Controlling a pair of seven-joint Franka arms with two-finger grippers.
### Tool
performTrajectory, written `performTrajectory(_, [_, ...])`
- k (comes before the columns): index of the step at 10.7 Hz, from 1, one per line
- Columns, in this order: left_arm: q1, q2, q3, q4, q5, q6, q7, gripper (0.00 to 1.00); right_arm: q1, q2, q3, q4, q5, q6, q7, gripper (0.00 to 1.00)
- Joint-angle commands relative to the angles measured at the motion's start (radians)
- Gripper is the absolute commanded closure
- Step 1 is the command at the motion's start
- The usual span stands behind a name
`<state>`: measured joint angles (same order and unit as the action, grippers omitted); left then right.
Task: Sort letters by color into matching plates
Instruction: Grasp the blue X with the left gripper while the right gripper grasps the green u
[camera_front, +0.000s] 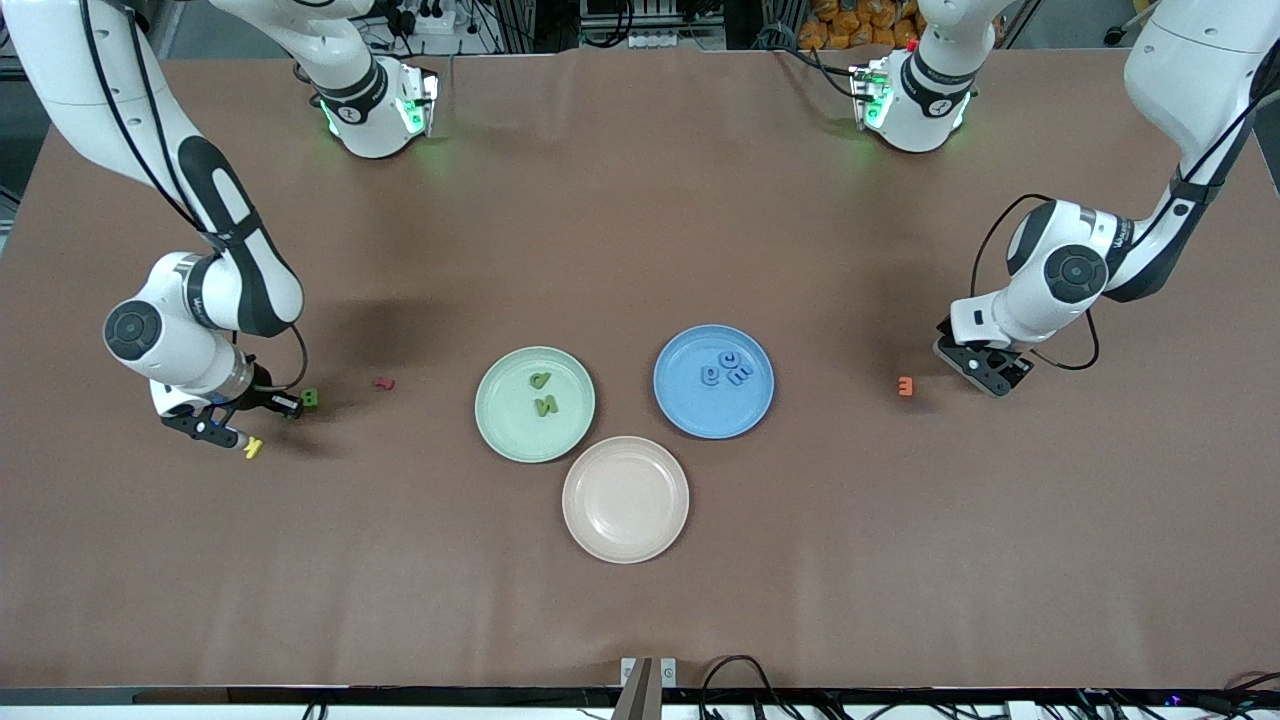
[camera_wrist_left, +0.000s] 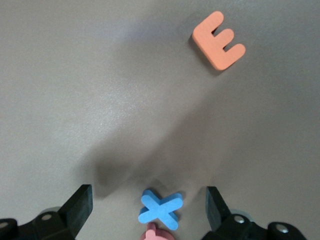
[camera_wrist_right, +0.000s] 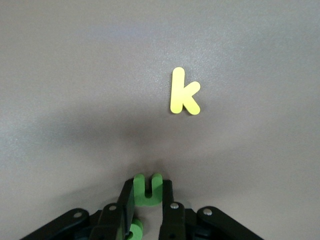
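The right hand (camera_wrist_right: 147, 212), low near the surface's edge at the right arm's end, pinches a small chunky green foam letter (camera_wrist_right: 148, 190), ready for the pale mint-green round plate (camera_front: 500, 435) mid-surface. The left hand (camera_wrist_left: 149, 210) waits spread wide around a blue foam X (camera_wrist_left: 161, 209).
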<state>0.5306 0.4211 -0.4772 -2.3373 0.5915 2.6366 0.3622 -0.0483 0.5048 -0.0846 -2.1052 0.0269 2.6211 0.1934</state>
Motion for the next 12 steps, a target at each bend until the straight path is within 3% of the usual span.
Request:
performTrajectory(1, [0.006, 0.027, -0.004, 0.019, 0.002, 0.008, -0.017, 0.0, -0.01, -0.011, 0.006, -0.018, -0.001, 0.004, -0.008, 0.94])
performTrajectory(3, [0.014, 0.027, -0.004, 0.019, 0.002, 0.008, -0.017, 0.01, -0.008, -0.031, 0.02, -0.006, -0.009, -0.001, -0.022, 0.94])
performTrajectory(4, [0.022, 0.028, -0.004, 0.019, 0.001, 0.008, -0.019, 0.66, -0.007, -0.034, 0.025, 0.011, -0.01, -0.022, -0.06, 0.94])
performTrajectory(5, [0.031, 0.03, -0.006, 0.019, -0.002, 0.008, -0.02, 1.0, -0.002, -0.034, 0.023, 0.036, -0.01, -0.062, -0.095, 0.94])
performTrajectory(12, [0.028, 0.024, -0.011, 0.009, -0.021, 0.008, -0.083, 1.0, 0.132, -0.04, 0.023, 0.144, -0.035, -0.172, -0.187, 0.94])
